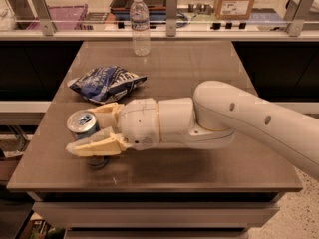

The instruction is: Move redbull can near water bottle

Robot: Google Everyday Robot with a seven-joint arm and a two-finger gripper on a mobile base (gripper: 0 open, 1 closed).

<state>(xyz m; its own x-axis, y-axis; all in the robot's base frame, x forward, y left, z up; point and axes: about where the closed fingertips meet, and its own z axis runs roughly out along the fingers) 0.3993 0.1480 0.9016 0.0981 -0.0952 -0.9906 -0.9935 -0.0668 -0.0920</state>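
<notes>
The redbull can (81, 124), blue and silver with a silver top, stands near the table's front left. My gripper (82, 131) reaches in from the right, and its two cream fingers are closing around the can, one behind it and one (94, 145) across its front, hiding its lower body. The water bottle (140, 26), clear with a white cap and a pale label, stands upright at the far edge of the table, well beyond the can.
A blue-and-white snack bag (105, 82) lies between the can and the bottle, just behind the gripper. The brown table (199, 59) ends close in front of the can. A railing and shelf with boxes run behind the far edge.
</notes>
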